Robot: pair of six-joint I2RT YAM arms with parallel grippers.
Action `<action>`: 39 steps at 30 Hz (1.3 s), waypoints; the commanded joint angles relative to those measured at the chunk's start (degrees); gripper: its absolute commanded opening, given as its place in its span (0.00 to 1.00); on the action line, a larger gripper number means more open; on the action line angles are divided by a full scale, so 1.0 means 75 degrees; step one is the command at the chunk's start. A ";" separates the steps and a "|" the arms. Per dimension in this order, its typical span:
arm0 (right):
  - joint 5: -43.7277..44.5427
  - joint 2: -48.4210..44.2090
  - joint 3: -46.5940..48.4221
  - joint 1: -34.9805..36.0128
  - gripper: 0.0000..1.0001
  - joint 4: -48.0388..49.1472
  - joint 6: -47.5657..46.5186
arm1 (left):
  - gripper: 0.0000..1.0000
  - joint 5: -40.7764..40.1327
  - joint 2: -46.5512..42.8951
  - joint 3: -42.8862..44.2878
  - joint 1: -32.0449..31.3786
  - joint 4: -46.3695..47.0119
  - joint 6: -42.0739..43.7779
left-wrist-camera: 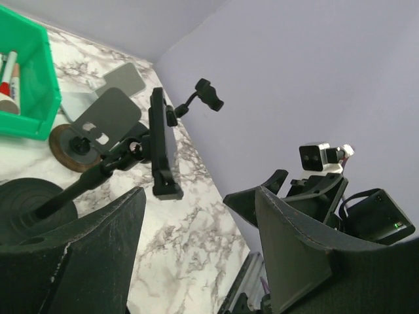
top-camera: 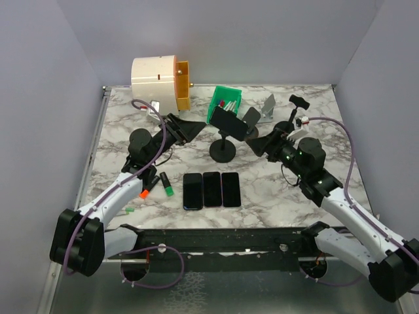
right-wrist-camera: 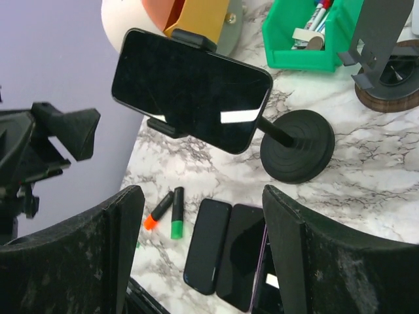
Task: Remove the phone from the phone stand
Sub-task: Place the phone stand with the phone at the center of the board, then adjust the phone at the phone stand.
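Observation:
A black phone (top-camera: 228,123) is clamped sideways in a black stand with a round base (top-camera: 222,152) at mid table. My left gripper (top-camera: 192,129) is open and empty just left of the phone. My right gripper (top-camera: 259,142) is open and empty just right of it. In the left wrist view the phone (left-wrist-camera: 157,131) shows edge-on beyond my open left gripper (left-wrist-camera: 200,216). In the right wrist view the phone's screen (right-wrist-camera: 191,90) and the stand base (right-wrist-camera: 298,145) lie ahead of my open right gripper (right-wrist-camera: 200,209). Neither gripper touches the phone.
Three phones (top-camera: 211,189) lie flat side by side in front of the stand. Orange and green highlighters (top-camera: 157,184) lie to their left. A green bin (top-camera: 224,101), a white-and-yellow drum (top-camera: 159,82) and other empty stands (top-camera: 267,108) are behind.

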 commanded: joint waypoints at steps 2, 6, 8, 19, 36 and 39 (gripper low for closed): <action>0.0472 0.0868 -0.0217 -0.0026 0.78 0.1558 0.0898 | 0.69 -0.0444 -0.0022 -0.0194 -0.0144 0.0057 0.0345; 0.0623 0.1304 -0.0275 -0.0112 0.78 0.2056 0.1187 | 0.69 -0.0486 0.0057 -0.0085 -0.0426 0.0069 0.0665; 0.0625 0.1528 -0.0305 -0.0180 0.77 0.2366 0.1326 | 0.69 -0.0575 0.0100 -0.0012 -0.0593 0.0080 0.0873; -0.0075 0.2524 -0.0661 -0.0541 0.70 0.3603 0.2189 | 0.51 -0.0858 0.0713 0.0380 -0.0807 0.0144 0.1085; -0.1322 0.3803 -0.0798 -0.0600 0.45 0.5444 0.2893 | 0.25 -0.1188 0.1520 0.0911 -0.0807 0.0186 0.1084; -0.1358 0.3845 -0.0845 -0.0609 0.40 0.5518 0.2879 | 0.20 -0.1237 0.1635 0.1008 -0.0807 0.0186 0.1037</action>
